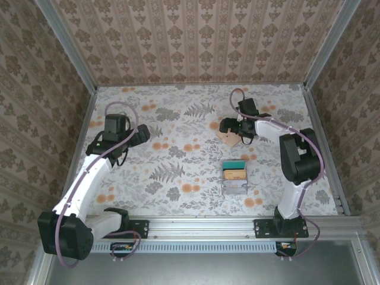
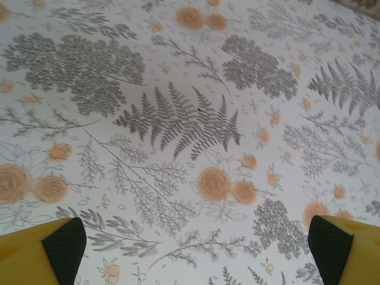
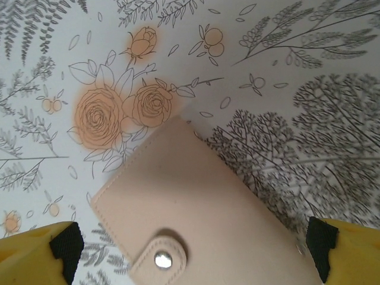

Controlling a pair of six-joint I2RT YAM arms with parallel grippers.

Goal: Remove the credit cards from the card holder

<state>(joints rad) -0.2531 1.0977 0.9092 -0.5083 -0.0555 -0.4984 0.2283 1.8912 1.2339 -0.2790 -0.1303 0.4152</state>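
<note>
At one o'clock on the tabletop (image 1: pixel 178 119), the shut card holder (image 3: pixel 196 202) is seen between the wide-spread, empty right fingers (image 3: pixel 64 249); the left fingers (image 2: pixel 62 243) are spread empty too.

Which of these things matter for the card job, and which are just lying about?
Job: card holder, shut and snapped; right gripper, open above it.
Lying about: teal piece and yellow piece in the clear compartment box; the box itself; left gripper, open over the floral table.
</note>
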